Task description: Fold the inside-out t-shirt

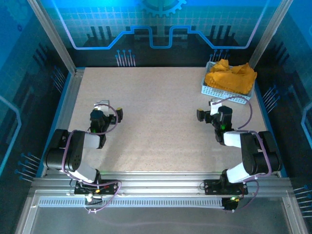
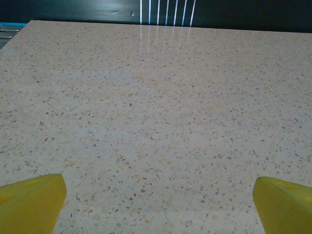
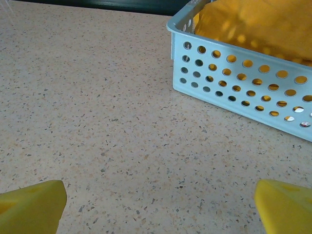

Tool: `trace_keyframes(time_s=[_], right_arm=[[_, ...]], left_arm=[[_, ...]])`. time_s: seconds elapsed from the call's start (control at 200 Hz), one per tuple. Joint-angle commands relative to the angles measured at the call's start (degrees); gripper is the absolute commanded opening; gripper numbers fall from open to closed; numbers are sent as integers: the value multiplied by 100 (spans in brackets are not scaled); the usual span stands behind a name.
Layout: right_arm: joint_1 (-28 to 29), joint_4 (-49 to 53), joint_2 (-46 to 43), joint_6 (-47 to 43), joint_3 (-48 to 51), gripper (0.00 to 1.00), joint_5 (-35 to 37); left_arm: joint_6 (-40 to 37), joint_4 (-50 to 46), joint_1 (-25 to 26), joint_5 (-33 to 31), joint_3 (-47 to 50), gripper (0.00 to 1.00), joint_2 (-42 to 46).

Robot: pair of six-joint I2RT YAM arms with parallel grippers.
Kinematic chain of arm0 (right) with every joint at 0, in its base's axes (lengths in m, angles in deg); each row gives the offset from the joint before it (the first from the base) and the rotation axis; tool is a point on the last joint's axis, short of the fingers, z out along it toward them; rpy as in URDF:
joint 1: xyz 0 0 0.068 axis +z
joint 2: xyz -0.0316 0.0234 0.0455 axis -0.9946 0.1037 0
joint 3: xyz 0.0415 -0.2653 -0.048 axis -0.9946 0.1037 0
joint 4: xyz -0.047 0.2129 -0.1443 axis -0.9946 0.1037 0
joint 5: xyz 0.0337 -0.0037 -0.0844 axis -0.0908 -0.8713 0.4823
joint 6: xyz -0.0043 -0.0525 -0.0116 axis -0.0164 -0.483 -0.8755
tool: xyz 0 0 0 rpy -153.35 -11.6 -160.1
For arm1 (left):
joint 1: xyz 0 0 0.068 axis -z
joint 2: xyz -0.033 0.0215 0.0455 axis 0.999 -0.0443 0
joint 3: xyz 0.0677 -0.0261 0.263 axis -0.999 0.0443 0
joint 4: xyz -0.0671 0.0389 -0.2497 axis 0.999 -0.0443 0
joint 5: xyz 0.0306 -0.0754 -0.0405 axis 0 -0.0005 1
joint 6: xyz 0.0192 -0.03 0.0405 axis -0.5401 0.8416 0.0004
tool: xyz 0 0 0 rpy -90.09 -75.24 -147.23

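Observation:
The mustard-yellow inside-out t-shirt (image 1: 231,75) lies crumpled in a pale perforated basket (image 1: 222,93) at the table's far right; through the right wrist view its yellow fabric (image 3: 253,24) bulges above the basket wall (image 3: 234,87). My right gripper (image 1: 214,108) hovers just in front of that basket, open, nothing between its yellow fingertips (image 3: 31,204). On the left side of the table my left gripper (image 1: 105,109) also stands open over bare tabletop, yellow fingertips (image 2: 29,200) spread wide apart.
The speckled beige tabletop (image 1: 156,126) stretches between the two arms. Metal frame rails (image 1: 66,102) border the table's left and right edges, and a dark back wall (image 1: 156,53) closes the far side.

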Motion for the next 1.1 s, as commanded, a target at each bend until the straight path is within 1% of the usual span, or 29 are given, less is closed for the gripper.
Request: trace_keyframes(time_s=[0.0, 0.03, 0.09, 0.165, 0.24, 0.305, 0.41, 0.47, 0.52, 0.575, 0.615, 0.64, 0.655, 0.69, 0.73, 0.76, 0.8, 0.85, 0.895, 0.945, 1.056, 1.096], right_arm=[[91, -259, -63, -232, 117, 100, -67], [151, -320, -160, -282, 196, 100, 2], [233, -282, -480, -344, 320, 100, 135], [438, 172, -1009, -484, 293, 100, 265], [726, 562, -1600, -719, 272, 100, 411], [792, 1090, -2226, -566, 146, 100, 187], [813, 2295, -3135, -267, -383, 100, -462], [820, 2967, -3520, -45, -721, 100, -636], [798, 3437, -3740, 401, -978, 100, -404], [756, 4053, -3892, 1130, -1261, 100, 142], [731, 4798, -3918, 1896, -1525, 100, 777], [708, 5350, -3919, 2341, -1711, 100, 1119], [685, 5560, -3912, 2466, -1761, 100, 1196], [551, 5653, -3926, 2396, -1766, 100, 999], [367, 5481, -3975, 2283, -1616, 100, 489], [242, 5326, -4001, 2276, -1493, 100, 163], [147, 5235, -4009, 2440, -1402, 100, 100], [84, 5241, -3911, 2510, -1430, 100, 56], [80, 5372, -3717, 2418, -1601, 100, 61], [104, 5490, -3434, 2377, -1846, 100, 213], [113, 5537, -2447, 2355, -2481, 100, 566], [122, 5630, -2007, 2354, -2927, 100, 811]], left_arm=[[-157, -99, 96, -28, 99, 99, 547], [-180, -343, 172, -197, 135, 99, 883], [-81, -1271, 340, -449, 43, 99, 1645], [109, -1759, 497, -352, 18, 99, 2418], [207, -2242, 775, -331, -55, 99, 3105], [462, -2865, 922, -337, -249, 99, 3611], [1187, -3613, 963, -367, -597, 99, 4118], [1570, -3956, 960, -518, -733, 99, 4319], [2098, -4317, 956, -861, -840, 99, 4393], [2800, -5150, 955, -1375, -1125, 99, 4349], [3298, -5843, 932, -1714, -1381, 99, 4258], [3460, -6203, 917, -1771, -1499, 99, 4194], [3491, -6346, 906, -1755, -1547, 99, 4150], [3471, -6533, 887, -1674, -1606, 99, 4090], [3453, -6593, 861, -1652, -1576, 99, 4027], [3604, -6610, 852, -1753, -1499, 99, 4013], [3862, -6553, 785, -1856, -1350, 99, 4027], [3945, -6341, 627, -1518, -1132, 99, 4106], [3728, -6157, 549, -1083, -1050, 99, 4106], [3537, -6210, 555, -827, -1153, 99, 3949], [3123, -6204, 576, 8, -1467, 99, 3298], [3045, -6160, 642, 187, -1521, 99, 3098]])
